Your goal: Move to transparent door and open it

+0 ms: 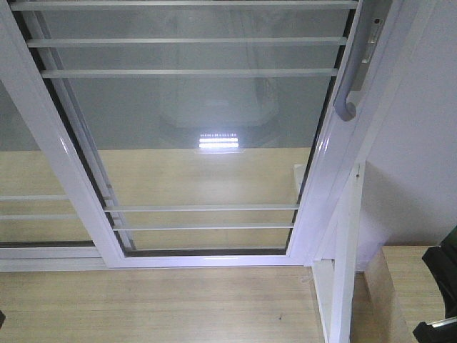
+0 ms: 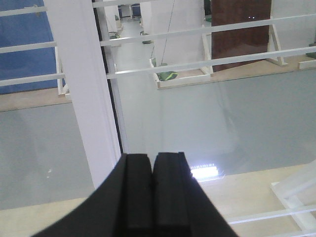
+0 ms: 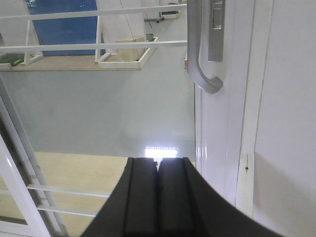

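Note:
The transparent door (image 1: 207, 136) fills the front view, a glass panel in a white frame with thin horizontal white bars. Its curved grey handle (image 1: 350, 89) sits on the right stile, high up. In the right wrist view the handle (image 3: 198, 54) hangs above and to the right of my right gripper (image 3: 158, 161), which is shut on nothing and apart from it. My left gripper (image 2: 153, 157) is shut and empty, facing the glass just right of a white stile (image 2: 81, 89).
A second barred glass panel (image 1: 28, 186) overlaps behind the door's left edge. A bare white frame post (image 1: 346, 250) and a white wall (image 1: 421, 128) stand to the right. Pale wood floor (image 1: 157, 307) lies below. A black arm part (image 1: 444, 286) shows bottom right.

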Tool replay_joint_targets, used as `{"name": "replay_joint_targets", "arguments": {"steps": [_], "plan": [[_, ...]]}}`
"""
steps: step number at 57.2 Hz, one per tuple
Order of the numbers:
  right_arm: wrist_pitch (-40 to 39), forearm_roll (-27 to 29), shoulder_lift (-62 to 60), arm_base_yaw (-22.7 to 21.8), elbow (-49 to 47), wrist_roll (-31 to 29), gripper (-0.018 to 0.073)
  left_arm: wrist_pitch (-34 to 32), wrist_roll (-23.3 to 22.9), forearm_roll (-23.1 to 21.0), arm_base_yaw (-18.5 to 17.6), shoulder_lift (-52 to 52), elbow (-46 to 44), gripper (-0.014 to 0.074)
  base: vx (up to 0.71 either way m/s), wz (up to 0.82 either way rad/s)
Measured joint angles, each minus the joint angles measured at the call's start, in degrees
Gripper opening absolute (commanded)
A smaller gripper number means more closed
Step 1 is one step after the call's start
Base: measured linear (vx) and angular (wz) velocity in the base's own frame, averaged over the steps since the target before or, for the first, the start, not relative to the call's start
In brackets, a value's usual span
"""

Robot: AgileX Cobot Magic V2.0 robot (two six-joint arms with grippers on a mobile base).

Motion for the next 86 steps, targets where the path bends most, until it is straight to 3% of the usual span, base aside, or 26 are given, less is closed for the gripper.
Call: {"name": "replay_joint_targets", "arguments": {"steps": [31, 37, 48, 58, 67, 86], "plan": [[-4.9, -0.2, 0.0, 0.0, 0.0, 0.0, -0.0006, -0.7, 0.8, 1.5, 0.0, 0.0, 0.0, -0.0006, 0.0, 0.0], [-6.8, -0.2, 0.0, 0.0, 0.0, 0.0, -0.0006, -4.1, 0.5, 1.6, 0.0, 0.0, 0.0, -0.0006, 0.0, 0.0], [-15.1, -0.4, 0.0, 0.0, 0.0, 0.0, -0.0006, -16.4, -2.6, 1.6, 0.0, 0.0, 0.0, -0.0006, 0.0, 0.0], [-14.8, -0.9, 1.1, 0.0, -4.4, -0.1, -0.0006, -16.3, -5.2, 1.6, 0.0, 0.9, -4.3, -0.0006, 0.0, 0.0], [-12.8, -2.9, 11.8, 0.0, -15.2, -2.7, -0.0006, -16.3, -5.5, 1.6, 0.0, 12.2, -15.5, -0.0006, 0.0, 0.0], [-11.7, -5.2, 44.5, 0.0, -38.0, -9.6, -0.0006, -16.6, -5.6, 1.6, 0.0, 49.4, -39.7, -0.0006, 0.0, 0.0]]}}
